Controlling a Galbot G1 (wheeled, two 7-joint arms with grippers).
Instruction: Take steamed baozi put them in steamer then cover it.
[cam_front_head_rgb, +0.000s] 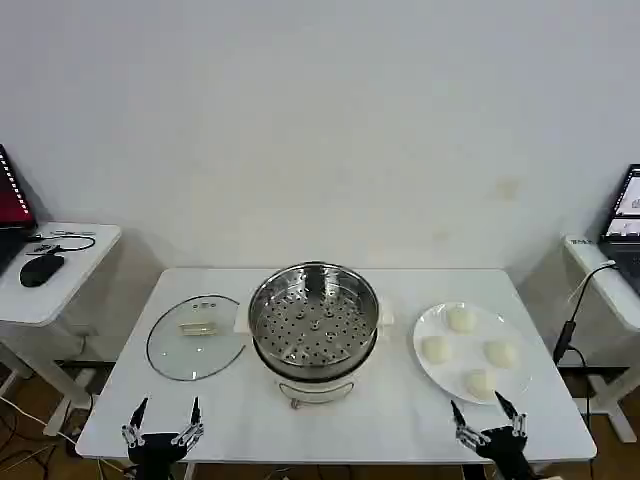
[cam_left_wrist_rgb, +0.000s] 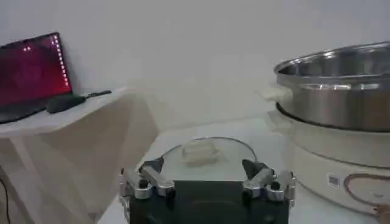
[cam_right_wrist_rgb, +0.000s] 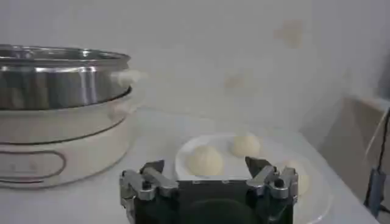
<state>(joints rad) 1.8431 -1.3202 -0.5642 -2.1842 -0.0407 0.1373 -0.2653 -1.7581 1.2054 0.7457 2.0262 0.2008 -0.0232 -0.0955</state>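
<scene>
Several cream-white steamed baozi (cam_front_head_rgb: 461, 320) lie on a white plate (cam_front_head_rgb: 430, 371) at the table's right. The uncovered steel steamer (cam_front_head_rgb: 314, 322) stands mid-table on its white base, perforated tray showing. The glass cover (cam_front_head_rgb: 197, 337) lies flat to the steamer's left. My left gripper (cam_front_head_rgb: 166, 418) hovers open at the table's front left edge, short of the cover (cam_left_wrist_rgb: 206, 152). At the front right edge my right gripper (cam_front_head_rgb: 487, 418) is open, just before the plate; its wrist view shows baozi (cam_right_wrist_rgb: 205, 161) ahead of the empty jaws and the steamer (cam_right_wrist_rgb: 61, 79) off to one side.
A side table (cam_front_head_rgb: 50, 290) at far left carries a laptop, a black mouse (cam_front_head_rgb: 40, 268) and cables. Another side table (cam_front_head_rgb: 605, 285) at far right holds a laptop and a hanging cable. A white wall stands behind.
</scene>
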